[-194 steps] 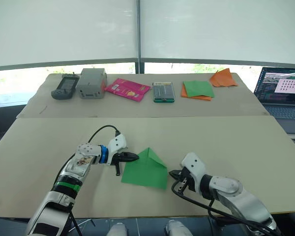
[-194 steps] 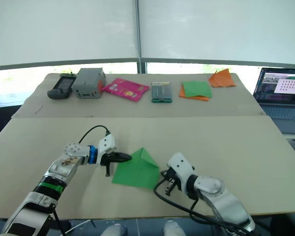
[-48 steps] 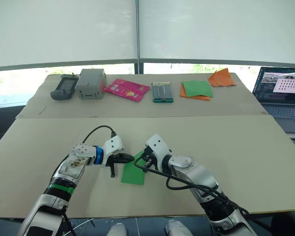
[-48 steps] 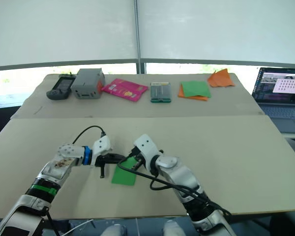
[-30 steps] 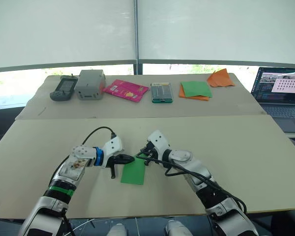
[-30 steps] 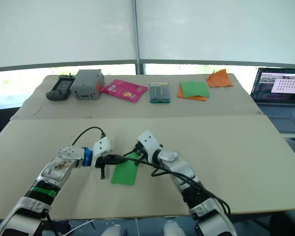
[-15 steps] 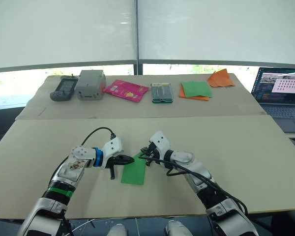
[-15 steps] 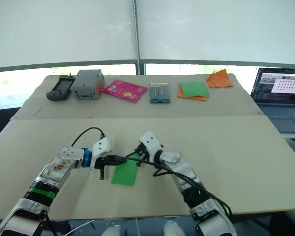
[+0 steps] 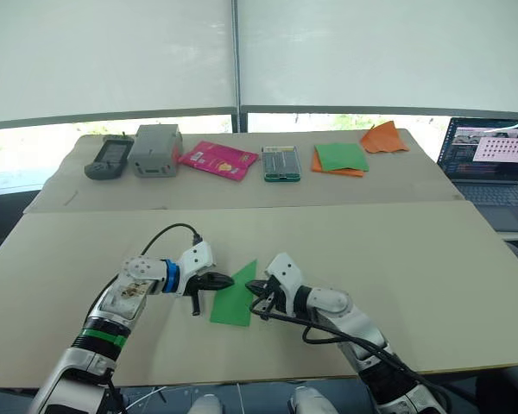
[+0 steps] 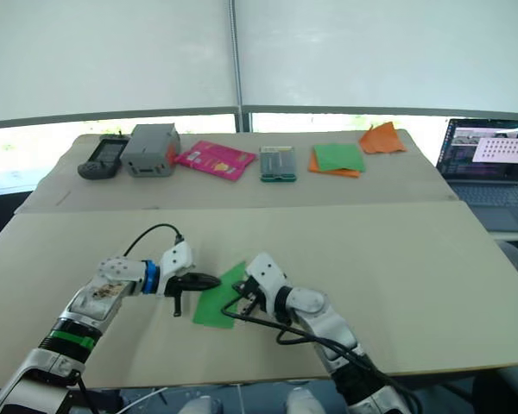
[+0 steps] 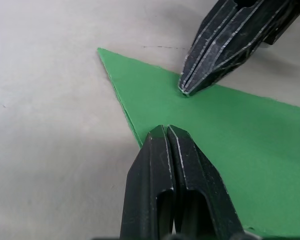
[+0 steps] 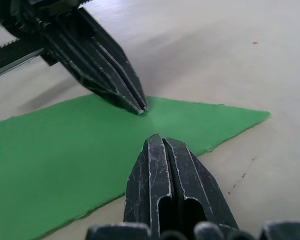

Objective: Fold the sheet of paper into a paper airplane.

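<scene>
The green sheet of paper [image 9: 232, 301] lies flat on the near table, folded into a narrow wedge with its point away from me. My left gripper [image 9: 228, 280] is shut, its tip pressing on the wedge's left edge near the point, as the left wrist view shows [image 11: 166, 131]. My right gripper [image 9: 253, 287] is also shut and rests on the paper's right edge, a short way from the left one. In the right wrist view the right gripper's tip [image 12: 157, 138] sits at the paper's edge, and the left gripper [image 12: 139, 108] touches the green surface just beyond it.
On the far table stand a grey handheld device [image 9: 104, 157], a grey box [image 9: 153, 148], a pink packet [image 9: 213, 159], a small green-edged case [image 9: 281, 163], a green-and-orange stack of sheets [image 9: 342, 159] and an orange pointed paper piece [image 9: 384, 137]. A laptop [image 9: 490, 164] sits at the far right.
My right gripper has slid from the paper's point back toward me along the right edge, uncovering the point. The left gripper has stayed put.
</scene>
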Tool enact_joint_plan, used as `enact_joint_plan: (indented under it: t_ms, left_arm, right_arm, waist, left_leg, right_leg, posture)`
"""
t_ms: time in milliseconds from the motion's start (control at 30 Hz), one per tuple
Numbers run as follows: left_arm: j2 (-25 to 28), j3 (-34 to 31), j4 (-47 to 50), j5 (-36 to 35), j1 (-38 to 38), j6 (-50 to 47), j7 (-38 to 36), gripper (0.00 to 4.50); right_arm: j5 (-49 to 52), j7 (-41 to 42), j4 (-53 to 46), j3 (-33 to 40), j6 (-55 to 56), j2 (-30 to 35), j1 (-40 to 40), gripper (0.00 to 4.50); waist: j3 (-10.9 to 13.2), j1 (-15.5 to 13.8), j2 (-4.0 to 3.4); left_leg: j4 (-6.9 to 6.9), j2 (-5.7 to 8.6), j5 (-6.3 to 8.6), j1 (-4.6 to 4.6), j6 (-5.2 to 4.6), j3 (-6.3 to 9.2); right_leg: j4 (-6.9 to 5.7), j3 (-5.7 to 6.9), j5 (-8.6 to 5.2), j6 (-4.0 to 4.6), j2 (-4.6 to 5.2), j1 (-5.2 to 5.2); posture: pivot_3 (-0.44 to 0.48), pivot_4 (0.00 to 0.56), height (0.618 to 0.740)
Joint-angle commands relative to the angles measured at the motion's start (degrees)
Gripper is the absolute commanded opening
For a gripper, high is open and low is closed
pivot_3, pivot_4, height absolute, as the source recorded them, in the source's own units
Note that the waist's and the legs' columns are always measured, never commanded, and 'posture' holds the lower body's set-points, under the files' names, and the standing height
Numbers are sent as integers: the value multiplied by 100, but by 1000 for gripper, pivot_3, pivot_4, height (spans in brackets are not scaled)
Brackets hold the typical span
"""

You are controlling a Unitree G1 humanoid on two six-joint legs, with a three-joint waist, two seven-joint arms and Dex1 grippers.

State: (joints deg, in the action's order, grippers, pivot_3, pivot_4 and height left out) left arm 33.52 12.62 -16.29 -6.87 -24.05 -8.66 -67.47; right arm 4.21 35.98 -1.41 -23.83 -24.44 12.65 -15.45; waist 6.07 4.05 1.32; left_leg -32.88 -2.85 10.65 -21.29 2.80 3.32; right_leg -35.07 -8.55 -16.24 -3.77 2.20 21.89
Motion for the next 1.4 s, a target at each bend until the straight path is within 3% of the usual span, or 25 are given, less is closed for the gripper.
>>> enact_joint_plan:
  t_ms: [33,633,900,1033,1267,1400]
  left_arm:
    - [62,106,-23,145,110,-92,19,76]
    - [163,76,147,116,256,-213,41,76]
    - [218,78,231,104,307,-284,15,76]
    - [196,73,235,100,291,-300,33,76]
    - [132,-138,392,-142,315,-431,92,76]
    - [182,-329,708,-413,393,-711,47,76]
  right_arm:
    - [-160,262,197,-498,-455,127,232,0]
    - [-148,1062,-953,-1124,-870,1012,720,0]
    - [-226,960,-1113,-1209,-990,1025,777,0]
    - [-135,826,-1340,-798,-868,1109,794,0]
    - [812,630,-2998,770,-1072,1222,876,0]
    - [982,473,-3668,860,-1230,1308,1152,0]
  waist:
    - [-1,-1,1]
    - [-7,-9,7]
    - [-9,-4,11]
    - [-8,-10,12]
    - [18,-68,27]
    - [21,-52,27]
  left_leg:
    - [0,0,0,1,0,0]
    - [2,0,1,2,1,-1]
    - [4,-1,3,3,2,-2]
    - [5,-1,4,3,1,-1]
    - [-1,0,3,-24,2,-3]
    - [7,-1,3,-22,1,0]
  right_leg:
    - [0,0,0,0,0,0]
    - [4,-1,-5,3,1,2]
    - [4,0,-7,6,1,5]
    - [4,0,-7,7,1,6]
    - [5,-2,-6,4,2,28]
    - [3,0,-6,4,1,29]
  posture:
    - [0,150,740]
    - [0,150,740]
    - [0,150,740]
    - [0,150,740]
    - [0,150,740]
    - [0,150,740]
